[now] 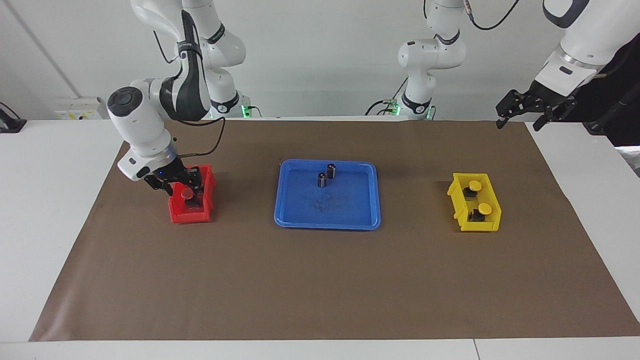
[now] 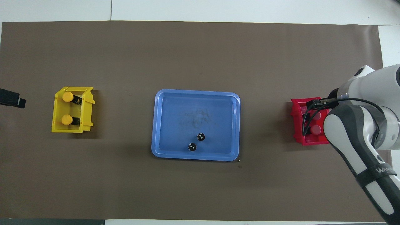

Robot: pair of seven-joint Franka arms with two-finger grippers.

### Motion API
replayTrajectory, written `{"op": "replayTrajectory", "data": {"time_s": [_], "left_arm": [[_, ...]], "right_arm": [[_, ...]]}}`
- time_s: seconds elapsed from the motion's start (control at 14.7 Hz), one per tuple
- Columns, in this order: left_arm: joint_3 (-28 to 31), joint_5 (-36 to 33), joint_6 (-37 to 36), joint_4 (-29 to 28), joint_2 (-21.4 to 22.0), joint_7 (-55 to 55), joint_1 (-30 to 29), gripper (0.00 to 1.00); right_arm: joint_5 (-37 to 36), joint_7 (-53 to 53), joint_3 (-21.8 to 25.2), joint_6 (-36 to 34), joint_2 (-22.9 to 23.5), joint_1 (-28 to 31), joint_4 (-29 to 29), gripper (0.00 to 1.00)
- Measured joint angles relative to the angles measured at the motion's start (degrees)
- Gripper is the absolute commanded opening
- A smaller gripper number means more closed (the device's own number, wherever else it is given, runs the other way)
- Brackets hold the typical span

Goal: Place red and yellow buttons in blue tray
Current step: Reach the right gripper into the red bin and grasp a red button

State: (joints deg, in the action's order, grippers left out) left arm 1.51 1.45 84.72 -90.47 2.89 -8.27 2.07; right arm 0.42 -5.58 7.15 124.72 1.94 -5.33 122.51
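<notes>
Facing view first: we see the brown mat (image 1: 320,280) covering most of the table, and on it, well apart from the right gripper (image 1: 181,184) toward the middle of the table, the blue tray (image 1: 327,215). Two small dark cylinders (image 1: 326,175) stand in the tray, near its edge closest to the robots; no button lies in it.

Our right arm reaches down at its own end of the table, and the right gripper is above the red bin (image 1: 192,212). Below its fingers (image 1: 176,191) we see a red button (image 1: 186,193) in the bin; from above, two red caps (image 2: 316,122) show side by side under the wrist. The fingers are still parted, not clamped on a button.

Well away from that gripper, toward the left arm's end, the yellow bin (image 1: 475,222) holds the two yellow buttons (image 1: 479,197).

Our left arm waits, raised, with the left gripper (image 1: 535,110) over the mat's corner, its fingers spread apart and holding nothing.
</notes>
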Motion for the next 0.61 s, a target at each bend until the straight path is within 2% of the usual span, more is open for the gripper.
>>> {"op": "replayTrajectory", "data": {"time_s": [0.61], "left_arm": [[-0.33, 0.0, -0.01, 0.0, 0.01, 0.0, -0.02, 1.0]], "right_arm": [[0.02, 0.0, 0.01, 7.16, -0.27, 0.47, 6.37, 0.66]]}}
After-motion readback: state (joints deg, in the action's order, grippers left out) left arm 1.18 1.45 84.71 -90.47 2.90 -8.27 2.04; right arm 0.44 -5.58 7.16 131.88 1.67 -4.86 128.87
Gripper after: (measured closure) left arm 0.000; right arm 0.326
